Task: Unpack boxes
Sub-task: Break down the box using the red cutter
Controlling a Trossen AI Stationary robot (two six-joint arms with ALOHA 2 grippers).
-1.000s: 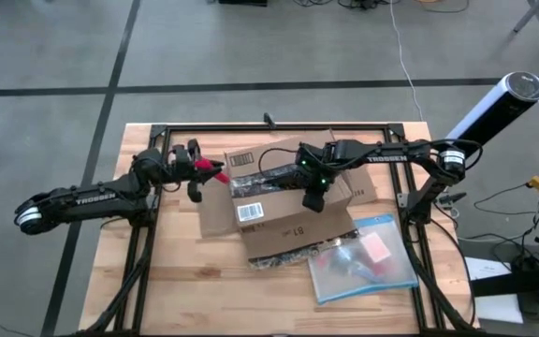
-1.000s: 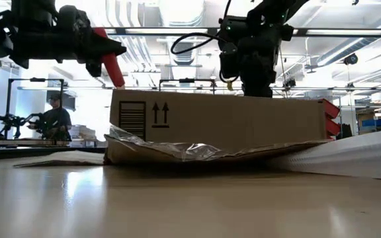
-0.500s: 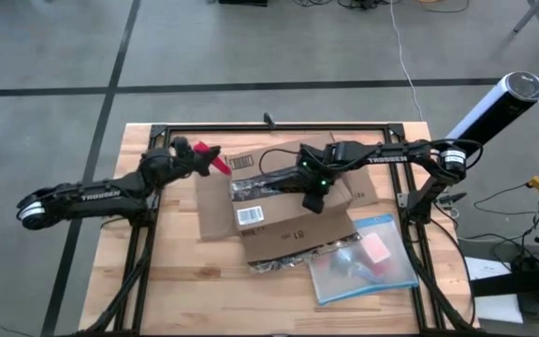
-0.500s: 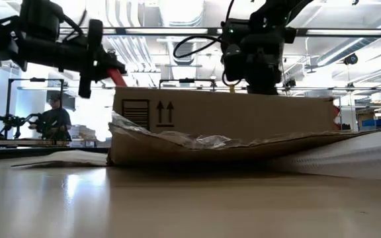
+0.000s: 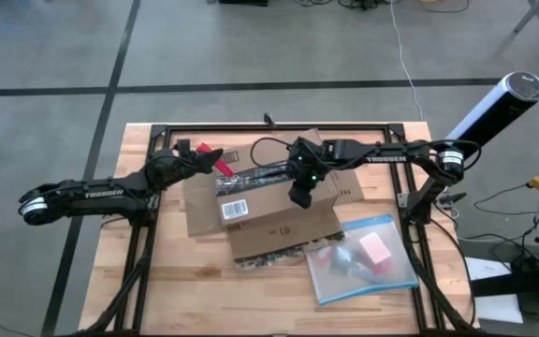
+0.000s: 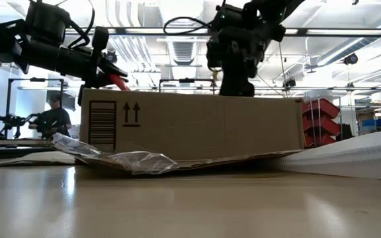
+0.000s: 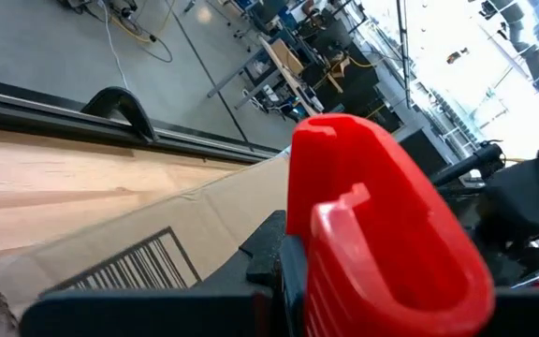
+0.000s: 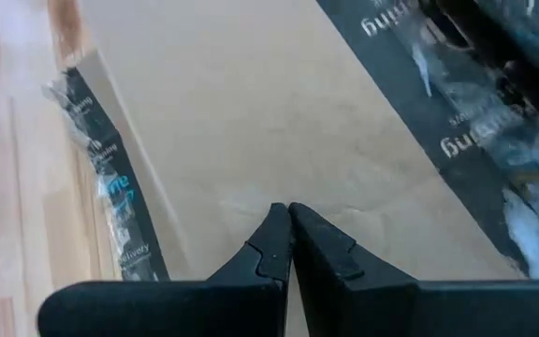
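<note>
The brown cardboard box (image 5: 260, 211) lies flat on the wooden table, its white barcode label up and a crumpled black tape strip (image 5: 251, 178) across its top. An opened flap and crinkled clear film (image 6: 121, 158) spread out under its near side. My right gripper (image 5: 298, 195) stands shut on the box's top. My left gripper (image 5: 199, 157), at the box's far left corner, is shut on a small red tool (image 5: 217, 164), whose tip (image 6: 119, 80) hovers just over the box's top edge; whether it touches the box I cannot tell. My left gripper holds the red tool (image 7: 372, 215) by its back end, which the tool itself hides. It comes in from the table's left, roughly level. The tool juts out past the fingers toward the box, clear of the table. My right gripper presses its shut fingertips (image 8: 290, 220) down on the bare cardboard of the box's top (image 8: 251, 140), between two black tape strips. The fingers come from above, pointing down. The box rests flat on the table.
A clear plastic pouch with a blue edge (image 5: 363, 257) holding a pink item lies at the table's near right, touching the box's flap. A black frame rail (image 5: 279, 126) runs along the far edge. A person (image 6: 55, 116) sits in the room behind.
My right gripper has gone toward the table's left edge, staying shut on the box's top, and the box has slid left along the table with it. My left gripper has turned and gone a little toward the far edge, keeping the red tool over the box's far left corner.
</note>
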